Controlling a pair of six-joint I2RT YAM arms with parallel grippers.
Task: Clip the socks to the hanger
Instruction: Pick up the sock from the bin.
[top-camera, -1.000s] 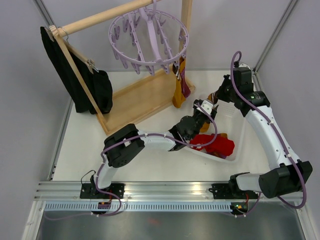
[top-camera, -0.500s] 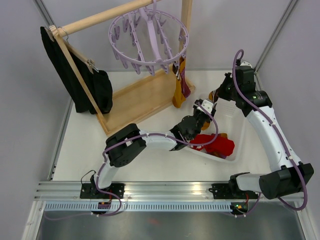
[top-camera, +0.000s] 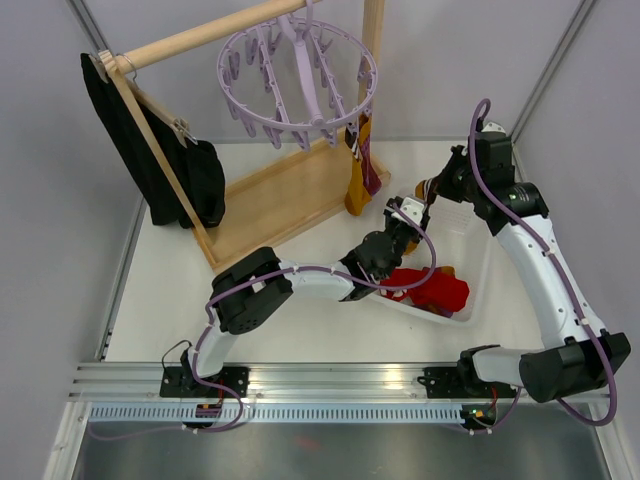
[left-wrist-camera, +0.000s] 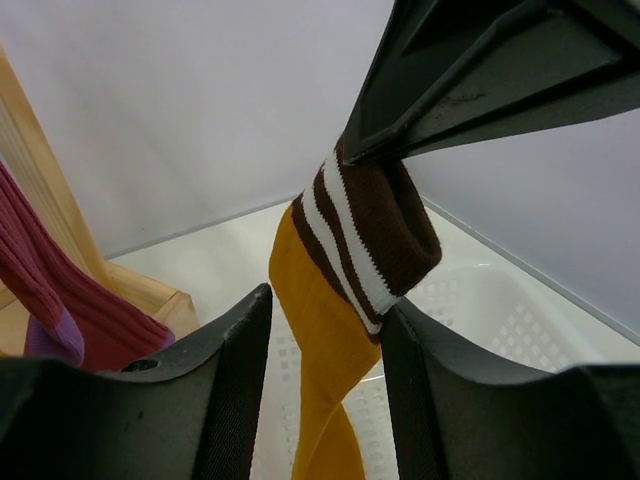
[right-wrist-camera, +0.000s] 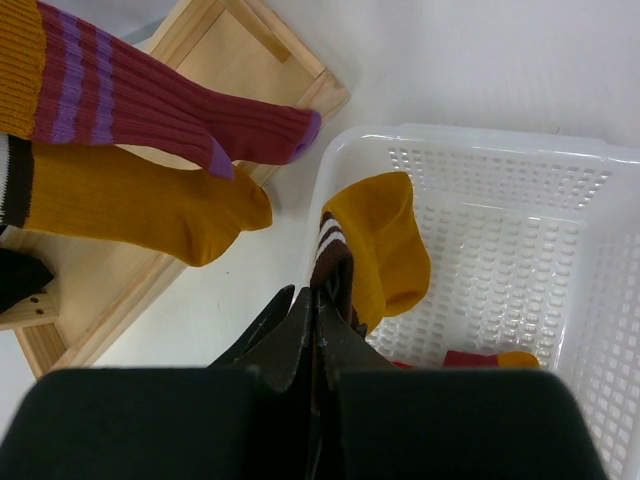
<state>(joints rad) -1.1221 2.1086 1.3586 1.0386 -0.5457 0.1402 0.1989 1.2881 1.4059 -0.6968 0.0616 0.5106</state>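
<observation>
My right gripper (right-wrist-camera: 320, 300) is shut on the brown, white-striped cuff of a mustard sock (right-wrist-camera: 385, 245), which dangles over the white basket (right-wrist-camera: 480, 140). In the left wrist view this sock (left-wrist-camera: 335, 330) hangs between the jaws of my left gripper (left-wrist-camera: 327, 300), which stand partly open. One pad touches the cuff and the other stands clear of it. The lavender hanger (top-camera: 298, 75) hangs from the wooden rail at the back. Two socks are clipped to it: a maroon striped one (right-wrist-camera: 150, 110) and a mustard one (right-wrist-camera: 130, 205). A red sock (top-camera: 430, 288) lies in the basket.
The wooden rack's base board (top-camera: 290, 195) lies left of the basket. A black garment (top-camera: 165, 160) hangs on a wooden hanger at the far left. Grey walls close in the table at the back and sides.
The left jaws have narrowed a little around the hanging sock. The right arm has lifted slightly up and back with the sock's cuff still in its grip.
</observation>
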